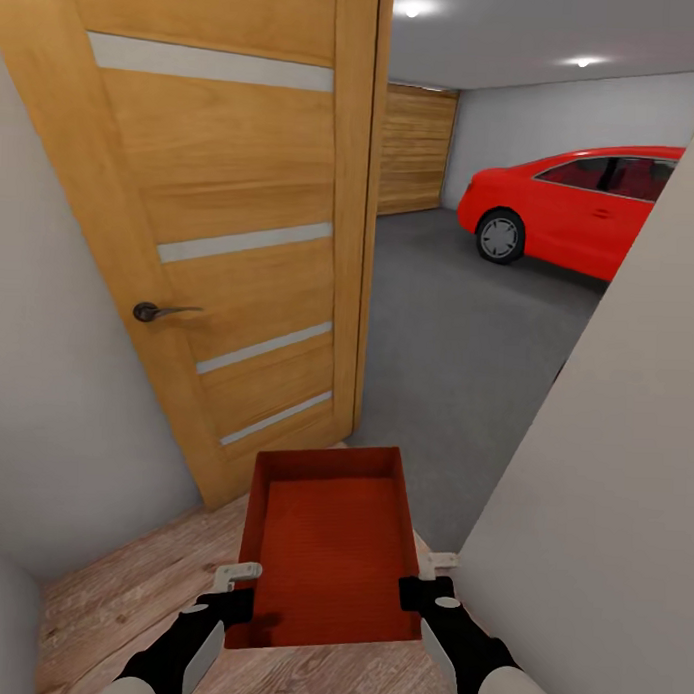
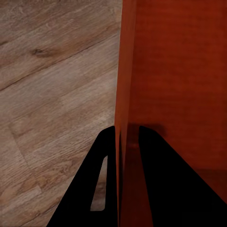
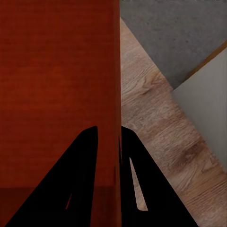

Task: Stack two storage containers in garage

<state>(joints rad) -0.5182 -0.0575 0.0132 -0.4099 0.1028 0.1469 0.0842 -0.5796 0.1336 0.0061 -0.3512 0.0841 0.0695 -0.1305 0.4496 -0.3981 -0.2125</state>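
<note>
Ahead, the doorway is opening onto the garage [image 1: 515,123], which is filling the upper right of the head view with plain grey-white walls, 2 ceiling lights [image 1: 411,7] glowing at the top edge, and a plank garage door [image 1: 416,149] standing at the far end. Its dark grey concrete floor [image 1: 457,351] is stretching from the frame's centre toward a red car [image 1: 577,210] sitting at the right. An open wooden door [image 1: 221,233] with pale horizontal strips and a dark lever handle [image 1: 163,311] is occupying the upper left, and a pale wall [image 1: 623,477] is slanting down the right side. Light wood plank flooring [image 1: 128,590] is running along the bottom left, meeting the concrete near the door's foot. 1 storage container [image 1: 330,547], orange-red and open-topped, is hanging at the lower centre of the frame above the planks, its far end reaching toward the threshold. The left gripper [image 1: 241,583] is clenching the container's left wall, and in the left wrist view its fingers [image 2: 161,184] are sitting on either side of that thin wall [image 2: 124,109]. The right gripper [image 1: 429,580] is pinching the right wall likewise, its fingers [image 3: 75,179] straddling the rim [image 3: 117,94] in the right wrist view.
</note>
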